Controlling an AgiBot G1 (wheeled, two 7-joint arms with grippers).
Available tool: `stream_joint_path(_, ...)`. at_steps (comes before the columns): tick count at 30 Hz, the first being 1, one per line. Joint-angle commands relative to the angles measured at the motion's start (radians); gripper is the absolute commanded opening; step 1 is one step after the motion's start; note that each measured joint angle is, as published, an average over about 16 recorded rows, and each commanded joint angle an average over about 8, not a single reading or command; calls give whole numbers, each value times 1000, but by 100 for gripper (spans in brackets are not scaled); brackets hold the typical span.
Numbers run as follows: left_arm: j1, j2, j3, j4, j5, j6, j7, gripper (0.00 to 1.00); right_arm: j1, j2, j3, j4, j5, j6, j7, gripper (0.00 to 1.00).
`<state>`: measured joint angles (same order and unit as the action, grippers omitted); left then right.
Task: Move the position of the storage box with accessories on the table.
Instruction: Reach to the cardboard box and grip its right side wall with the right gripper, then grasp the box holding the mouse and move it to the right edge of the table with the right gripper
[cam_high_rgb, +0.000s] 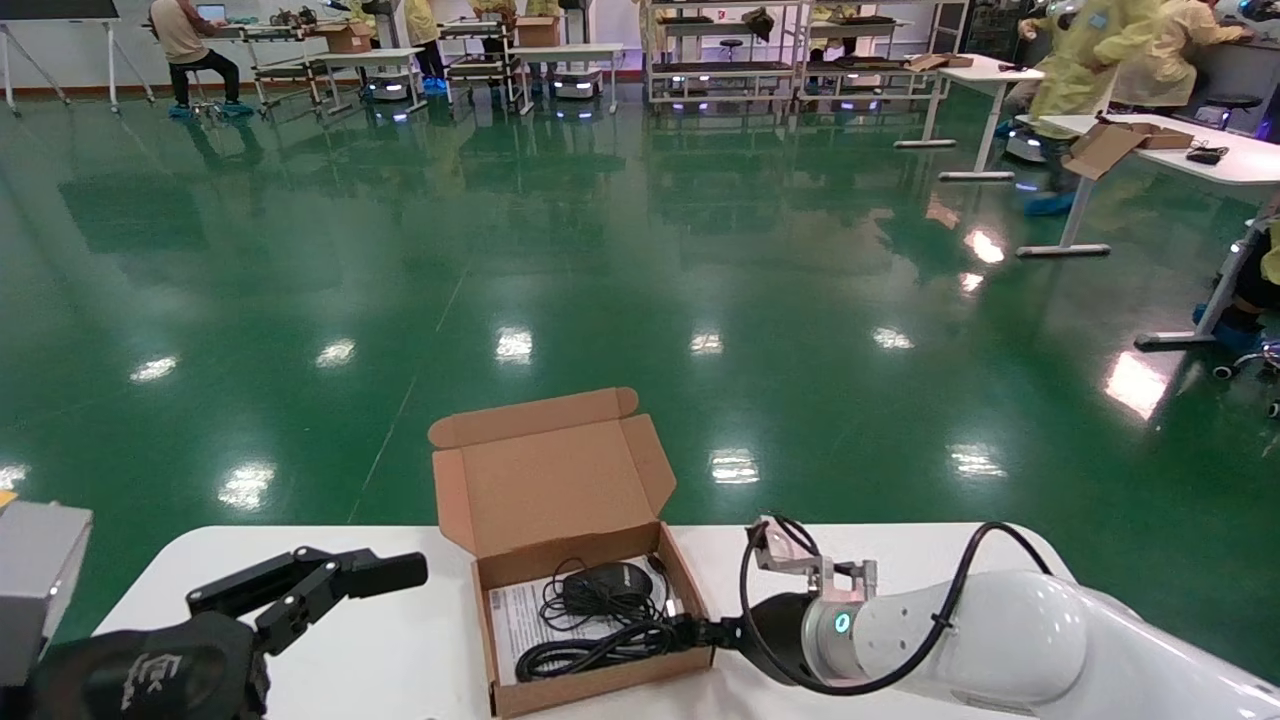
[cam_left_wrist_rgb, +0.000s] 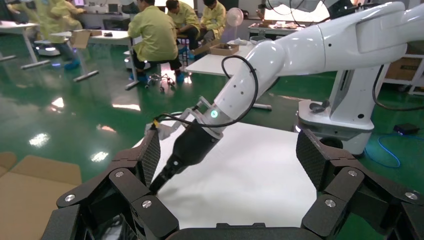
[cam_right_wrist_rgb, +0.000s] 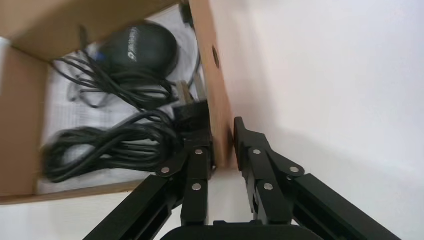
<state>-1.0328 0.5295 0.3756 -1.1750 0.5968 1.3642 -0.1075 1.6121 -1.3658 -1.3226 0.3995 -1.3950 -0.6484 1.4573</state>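
Observation:
The brown cardboard storage box (cam_high_rgb: 545, 480) stands open on the white table (cam_high_rgb: 400, 640), its lid tilted up at the back. Inside lie a black mouse (cam_high_rgb: 605, 588), a thicker black cable coil (cam_high_rgb: 590, 648) and a white printed sheet (cam_high_rgb: 515, 615). My right gripper (cam_high_rgb: 695, 632) is closing on the box's right side wall near the front corner. In the right wrist view one finger is inside and one outside that wall (cam_right_wrist_rgb: 212, 75), beside the coil (cam_right_wrist_rgb: 110, 147) and mouse (cam_right_wrist_rgb: 140, 45). My left gripper (cam_high_rgb: 330, 580) hovers open, left of the box, holding nothing.
The grey camera mount of my left arm shows at the head view's left edge. The table's far edge runs just behind the storage box, with green floor (cam_high_rgb: 640, 280) beyond. Bare table (cam_right_wrist_rgb: 340, 75) lies to the right of the box. Desks and people are far off.

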Motion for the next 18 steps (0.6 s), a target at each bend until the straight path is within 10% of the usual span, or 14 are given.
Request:
stream_joint_path(1, 0, 0, 0, 0, 0, 0, 0, 100, 0, 0, -6, -4, 6, 2, -3, 0)
stream_joint_path(18, 0, 0, 0, 0, 0, 0, 0, 100, 72, 7, -30, -49, 38, 27, -79, 0)
